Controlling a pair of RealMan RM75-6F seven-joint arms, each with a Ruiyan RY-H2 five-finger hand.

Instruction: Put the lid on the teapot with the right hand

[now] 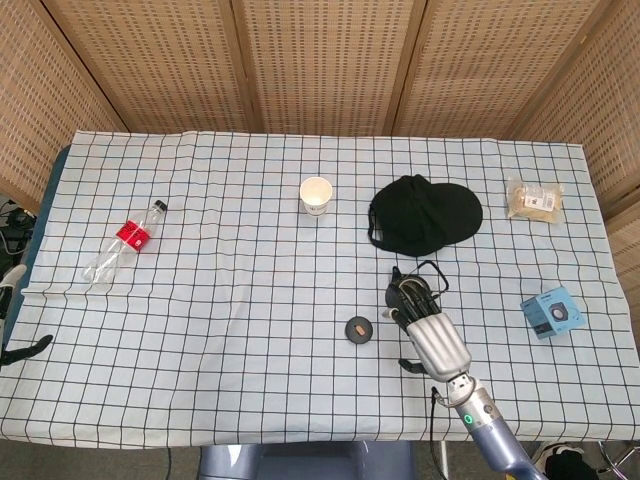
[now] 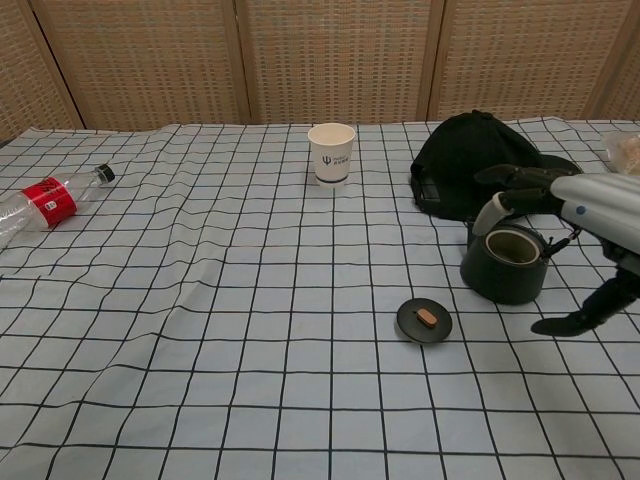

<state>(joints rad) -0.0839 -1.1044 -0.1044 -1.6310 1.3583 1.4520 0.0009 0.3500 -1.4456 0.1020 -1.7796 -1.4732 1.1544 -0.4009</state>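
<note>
Our right hand hovers with fingers spread, holding nothing, over the teapot. The lid lies left of them, apart.

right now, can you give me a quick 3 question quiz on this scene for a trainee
1. True or false: the lid already sits on the teapot.
2. Which item lies nearest the table's left edge? A) paper cup B) plastic bottle C) black cap
3. Fill in: the right hand holds ____.

Key
1. False: the lid lies on the checked cloth, apart from the open teapot.
2. B.
3. Nothing: its fingers are spread over the teapot in the head view, and the lid is untouched.
</note>
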